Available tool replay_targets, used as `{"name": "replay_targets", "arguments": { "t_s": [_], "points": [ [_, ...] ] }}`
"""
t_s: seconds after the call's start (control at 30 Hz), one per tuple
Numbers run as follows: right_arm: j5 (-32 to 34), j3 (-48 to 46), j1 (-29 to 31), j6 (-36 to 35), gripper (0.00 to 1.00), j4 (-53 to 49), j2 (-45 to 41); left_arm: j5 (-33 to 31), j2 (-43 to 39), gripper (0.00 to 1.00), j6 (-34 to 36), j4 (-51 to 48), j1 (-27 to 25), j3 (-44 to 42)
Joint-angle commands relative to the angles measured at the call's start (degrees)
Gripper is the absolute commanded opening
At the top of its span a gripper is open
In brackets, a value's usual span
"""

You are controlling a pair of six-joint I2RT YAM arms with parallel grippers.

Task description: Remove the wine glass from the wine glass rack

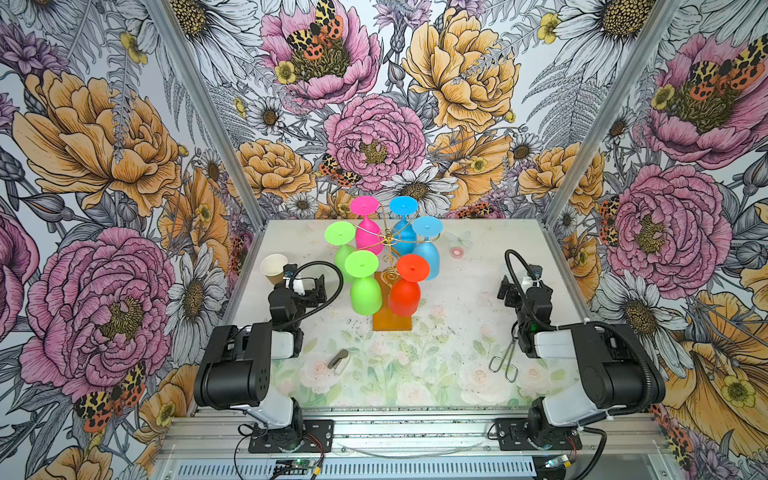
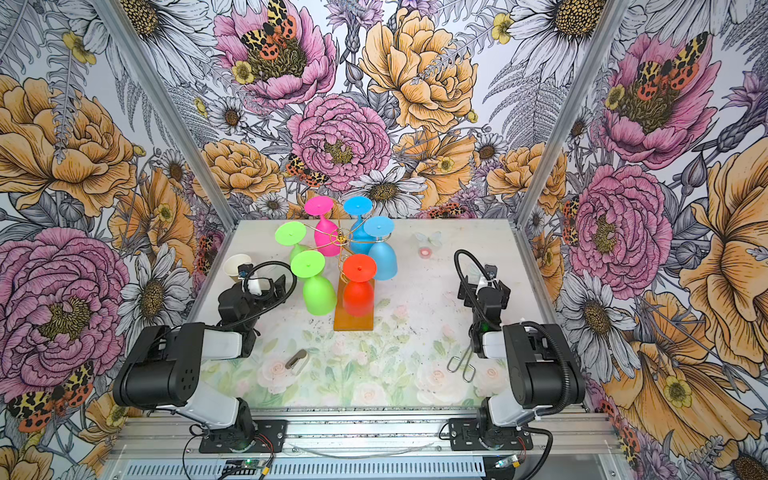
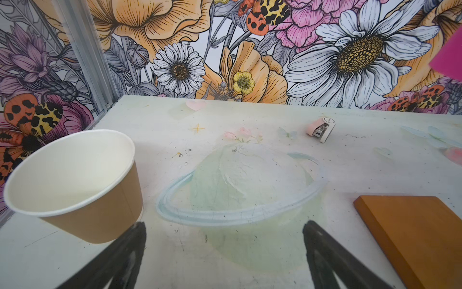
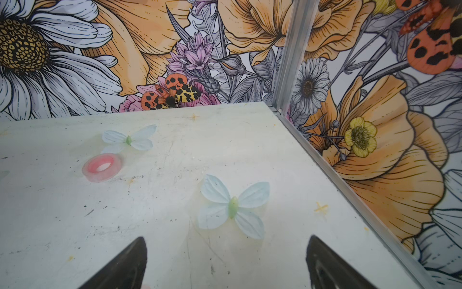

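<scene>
paper cup [image 1: 273,266] sits just beside the left jaws, which are spread wide and empty, close over the counter [image 1: 457,332]; a swing away from the rack could clip the cup and tip it. Six wine glasses hang upside down, feet hooked in the wine glass rack [image 1: 388,241], mid-counter toward the back, none off yet. The green wine glass [image 1: 365,293] and red wine glass [image 1: 405,295] hang close together at the front, so closing on one risks knocking the other, and the thin wire arms probably flex. Pull across the arm instead of along it and the foot likely snags, dragging or tipping the wooden base [image 1: 392,325]. On the far side the right jaws are also spread and empty, well apart from the rack; tongs [image 1: 503,363] lie by that arm and could get swept
</scene>
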Motion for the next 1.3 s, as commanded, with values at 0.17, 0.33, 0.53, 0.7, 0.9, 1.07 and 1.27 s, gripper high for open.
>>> {"name": "replay_targets", "arguments": {
  "t_s": [0.17,0.33,0.53,0.7,0.9,1.07,1.27],
  "points": [
    [0.6,1.1,0.4,-0.5,0.99,0.5,0.3,-1.3,0.0,0.99,-0.3,1.0,-0.2,0.6],
    [0.6,1.1,0.4,-0.4,1.00,0.4,0.3,-1.4,0.0,0.99,-0.2,1.0,-0.1,0.6],
    [0.6,1.0,0.4,-0.5,1.00,0.5,0.1,-5.0,-0.1,0.99,-1.4,2.1,-0.3,0.0],
    [4.3,3.9,1.8,-0.7,0.99,-8.5,-4.6,-6.2,-1.9,0.99,-2.0,0.5,-0.3,0.1],
    [6.3,10.4,3.1,1.0,0.98,-26.4,-13.0,-11.1,-10.6,0.99,-3.4,-17.5,-0.7,5.5],
    [6.1,21.8,4.7,8.7,0.94,-50.6,-19.2,-14.4,-17.9,0.99,-5.9,-25.8,-2.9,7.4],
    [-7.8,30.2,5.3,14.6,0.91,-66.9,-25.9,-22.6,-25.1,0.99,-3.9,-46.6,-8.9,15.0]
  ]
}}
